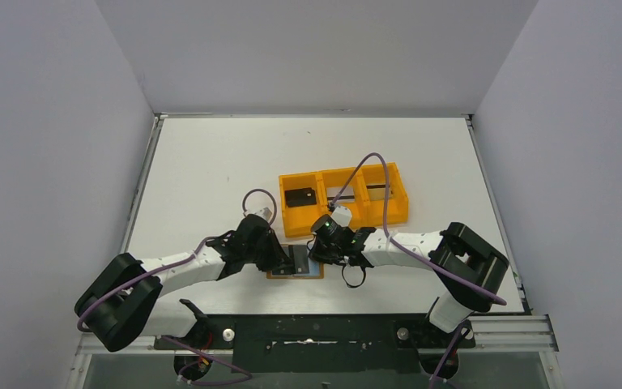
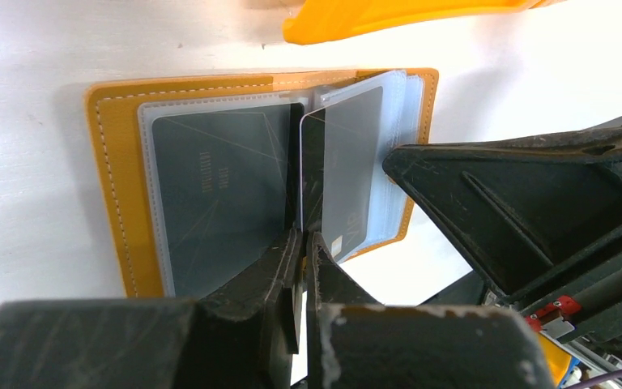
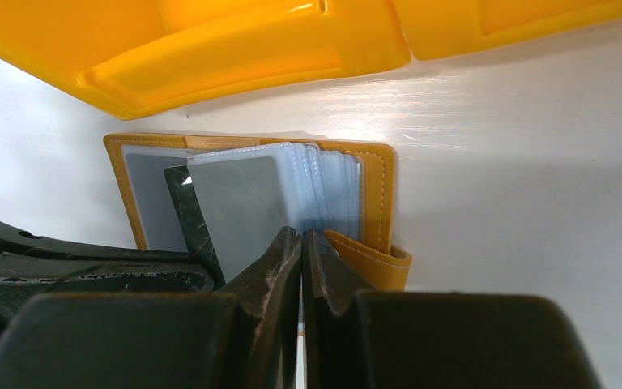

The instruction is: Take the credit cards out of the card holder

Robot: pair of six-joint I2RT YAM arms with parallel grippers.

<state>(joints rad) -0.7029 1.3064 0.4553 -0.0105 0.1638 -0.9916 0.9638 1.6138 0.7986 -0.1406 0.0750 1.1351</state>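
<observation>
The card holder [image 1: 300,262] lies open on the table between both arms, tan-orange with clear inner sleeves [image 2: 113,178]. A dark credit card [image 2: 219,186] sits in its left sleeve. Another dark credit card [image 2: 312,174] sticks partly out of the right half's front sleeve, and my left gripper [image 2: 304,239] is shut on its near edge. My right gripper [image 3: 301,239] is shut on the near edge of the fanned sleeves [image 3: 324,186] of the holder's right half. The dark card there looks grey through the front sleeve, with its bare edge [image 3: 182,203] slanting out of it. The snap tab [image 3: 372,263] curls up beside the right fingers.
The bright orange three-compartment tray [image 1: 372,211] stands just behind the holder, with a dark card [image 1: 300,197] in its left compartment. Its rim shows at the top of both wrist views [image 2: 389,16] [image 3: 235,57]. The right gripper's body [image 2: 526,203] crowds the left wrist view.
</observation>
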